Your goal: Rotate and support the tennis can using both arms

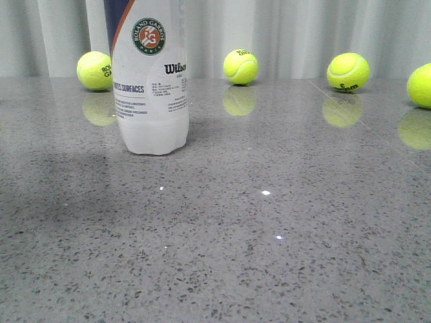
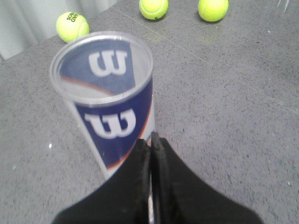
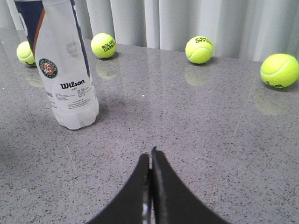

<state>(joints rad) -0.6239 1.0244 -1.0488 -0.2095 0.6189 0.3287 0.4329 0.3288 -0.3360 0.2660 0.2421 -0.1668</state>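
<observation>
Grey speckled table (image 1: 269, 256) carried the tennis can (image 1: 149, 81) upright, axis vertical, left of centre. I saw my left gripper (image 2: 152, 138), fingers pressed together, just beside it; my right gripper (image 3: 150, 154), likewise closed, sat well apart.

Tennis can (image 1: 149, 81) upright on table (image 1: 269, 235), left.

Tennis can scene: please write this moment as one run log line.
tennis can: upright on table, untouched | left gripper: shut, near can | right gripper: shut, apart | tennis balls: behind
</observation>
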